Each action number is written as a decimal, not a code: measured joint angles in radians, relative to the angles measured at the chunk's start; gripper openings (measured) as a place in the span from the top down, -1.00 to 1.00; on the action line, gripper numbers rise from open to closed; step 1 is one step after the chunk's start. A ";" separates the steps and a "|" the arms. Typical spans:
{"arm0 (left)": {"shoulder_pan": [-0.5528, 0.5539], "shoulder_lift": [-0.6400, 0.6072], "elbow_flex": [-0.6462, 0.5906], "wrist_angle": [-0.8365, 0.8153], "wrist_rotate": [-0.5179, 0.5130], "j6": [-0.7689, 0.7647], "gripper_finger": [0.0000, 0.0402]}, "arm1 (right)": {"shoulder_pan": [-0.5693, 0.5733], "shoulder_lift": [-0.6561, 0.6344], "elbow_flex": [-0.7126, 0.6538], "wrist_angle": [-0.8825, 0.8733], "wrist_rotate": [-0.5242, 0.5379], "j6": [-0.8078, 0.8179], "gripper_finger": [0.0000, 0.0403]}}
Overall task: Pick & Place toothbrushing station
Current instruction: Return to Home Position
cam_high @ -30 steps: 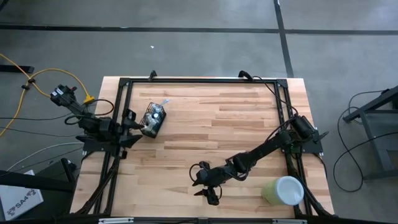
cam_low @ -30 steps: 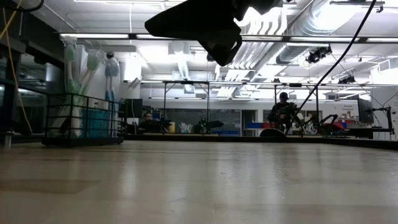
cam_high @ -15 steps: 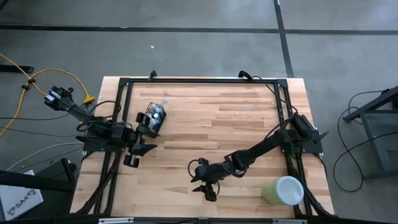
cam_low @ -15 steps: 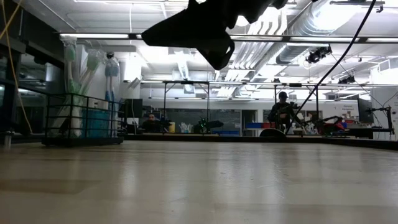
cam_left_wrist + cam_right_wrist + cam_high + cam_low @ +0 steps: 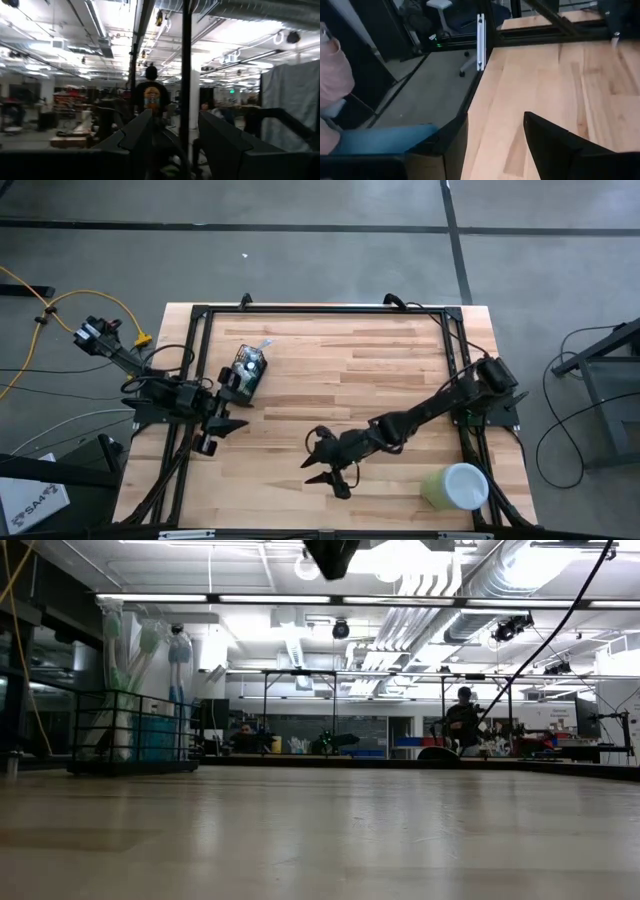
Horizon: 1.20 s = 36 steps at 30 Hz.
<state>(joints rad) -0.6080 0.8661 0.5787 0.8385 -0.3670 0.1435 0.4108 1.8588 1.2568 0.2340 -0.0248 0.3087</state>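
Note:
The black wire-mesh holder stands on its base on the table at the far left, with toothbrushes in it. It also shows in the low view. My left gripper is open and empty, on the near side of the holder and apart from it. Its wrist view looks out into the room. My right gripper is open and empty above the table's near middle. Its wrist view shows bare table. Only its underside shows at the top of the low view.
A pale green cup with a white inside stands at the table's near right corner. A black frame runs along the table's edges. Bare wood lies between the holder and the right arm. People show in the room beyond.
My left gripper has drawn away from the holder toward the table's near edge and has turned. The holder has stayed in place. My right gripper has risen, going nearly out of the top of the low view, and has shifted a little toward the table's left.

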 joint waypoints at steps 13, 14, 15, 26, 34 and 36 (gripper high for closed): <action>-0.016 -0.004 0.001 -0.093 0.001 -0.187 0.24 | -0.034 -0.161 -0.001 -0.048 -0.072 -0.052 0.09; -0.013 -0.018 0.001 -0.129 0.001 -0.199 0.24 | -0.034 -0.177 -0.001 -0.068 -0.099 -0.063 0.09; -0.004 -0.039 0.001 -0.169 0.003 -0.211 0.24 | -0.034 -0.197 -0.001 -0.091 -0.128 -0.072 0.09; 0.323 -0.215 0.001 -0.499 0.295 -0.273 0.24 | -0.069 -0.377 -0.001 -0.314 0.026 -0.134 0.09; 0.563 -0.288 0.001 -0.718 0.458 -0.268 0.24 | -0.168 -0.430 -0.136 -0.223 0.023 -0.120 0.09; 0.613 -0.304 0.001 -0.754 0.471 -0.272 0.24 | -0.195 -0.465 -0.208 -0.191 0.016 -0.099 0.09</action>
<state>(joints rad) 0.0053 0.5620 0.5793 0.0846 0.1038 -0.1287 0.2157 1.3941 1.0490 0.0432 -0.0086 0.2094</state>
